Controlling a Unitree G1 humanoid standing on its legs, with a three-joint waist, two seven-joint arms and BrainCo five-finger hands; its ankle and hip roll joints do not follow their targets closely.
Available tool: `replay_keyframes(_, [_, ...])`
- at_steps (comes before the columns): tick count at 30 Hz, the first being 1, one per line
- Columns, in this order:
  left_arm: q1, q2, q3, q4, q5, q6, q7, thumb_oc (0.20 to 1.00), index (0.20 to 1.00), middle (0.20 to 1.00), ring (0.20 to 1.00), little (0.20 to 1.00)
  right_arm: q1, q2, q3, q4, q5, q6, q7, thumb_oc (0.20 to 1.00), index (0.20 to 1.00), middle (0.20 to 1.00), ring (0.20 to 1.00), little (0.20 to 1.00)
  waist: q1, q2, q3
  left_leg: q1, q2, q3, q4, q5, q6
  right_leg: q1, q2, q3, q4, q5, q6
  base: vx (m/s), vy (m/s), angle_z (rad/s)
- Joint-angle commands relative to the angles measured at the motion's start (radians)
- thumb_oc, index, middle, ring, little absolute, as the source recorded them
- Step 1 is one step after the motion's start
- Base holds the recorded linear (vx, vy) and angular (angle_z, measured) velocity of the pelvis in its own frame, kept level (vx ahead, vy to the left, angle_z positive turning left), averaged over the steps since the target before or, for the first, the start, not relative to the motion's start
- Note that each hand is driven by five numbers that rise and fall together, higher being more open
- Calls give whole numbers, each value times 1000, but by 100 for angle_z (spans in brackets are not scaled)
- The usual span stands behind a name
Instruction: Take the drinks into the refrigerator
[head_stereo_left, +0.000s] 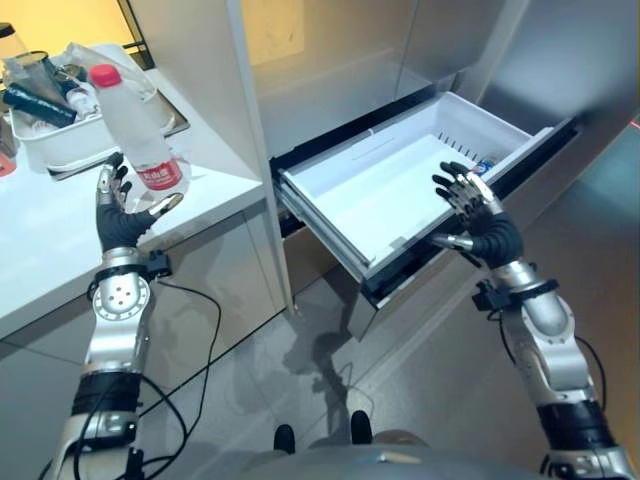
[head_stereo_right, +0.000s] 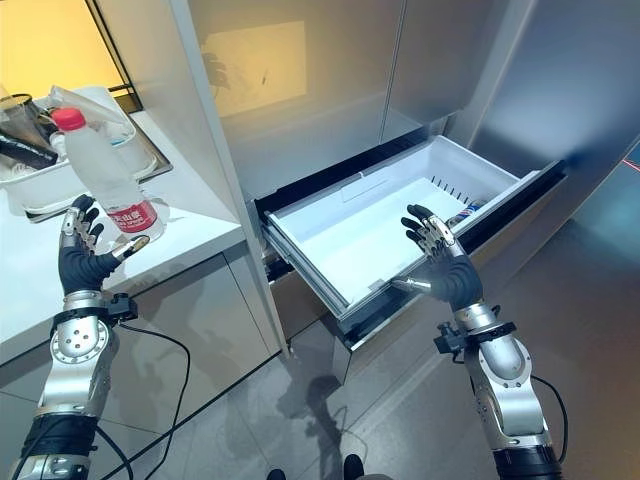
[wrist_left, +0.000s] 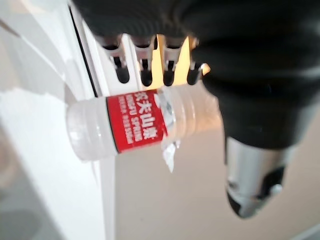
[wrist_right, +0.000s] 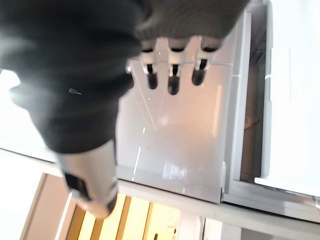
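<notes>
While a white plastic basin (head_stereo_left: 45, 140) of dark bottles sits at the far left of the white countertop (head_stereo_left: 60, 240), the left hand (head_stereo_left: 118, 212) is raised beside a clear plastic water bottle with a red cap and red label (head_stereo_left: 135, 130), fingers and thumb spread around its lower part (no firm grip visible). Further right, the white refrigerator drawer (head_stereo_left: 380, 190) stands pulled open. Over its front edge hovers the right hand (head_stereo_left: 470, 205), fingers spread, holding nothing.

Warm yellow light glows at 11 o'clock in both eye views, and bright white fills the drawer (head_stereo_left: 380, 195). A reflected patch glares on the fridge door (head_stereo_right: 260, 60) at 12. Wrist views blur; the bottle (wrist_left: 135, 127) looks soft, highlights blown.
</notes>
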Motion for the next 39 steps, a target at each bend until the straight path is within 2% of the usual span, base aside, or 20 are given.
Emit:
replay_keyframes(1, [-151,33,-33,92,-18,-21,-11,1000,1000,1000,1000,1000,-14,-13,-60,-110,39,-20,10,1000,1000,1000,1000,1000,-3,-9,-18,110,22,6,29,-163,4,59,-20,-40,87,-162,46,0,0,0])
replay_keyframes(8, [-244,44,-76,154,-75,4,-26,1000,1000,1000,1000,1000,-25,-19,-46,-114,44,-9,14,1000,1000,1000,1000,1000,-9,-12,-23,117,25,6,26,-162,2,65,-18,-43,85,-163,45,0,0,0])
replay_keyframes(25, [-382,37,-147,273,-63,39,-11,1000,1000,1000,1000,1000,-21,-26,-35,-142,61,-3,30,1000,1000,1000,1000,1000,-24,-17,-29,123,28,5,23,-162,-2,69,-18,-39,82,-159,47,0,0,0])
replay_keyframes(39, [-396,23,-160,275,-22,51,-8,1000,1000,1000,1000,1000,-27,-28,-40,-153,69,1,35,1000,1000,1000,1000,1000,-27,-22,-25,119,28,3,21,-162,0,64,-16,-35,85,-160,47,0,0,0])
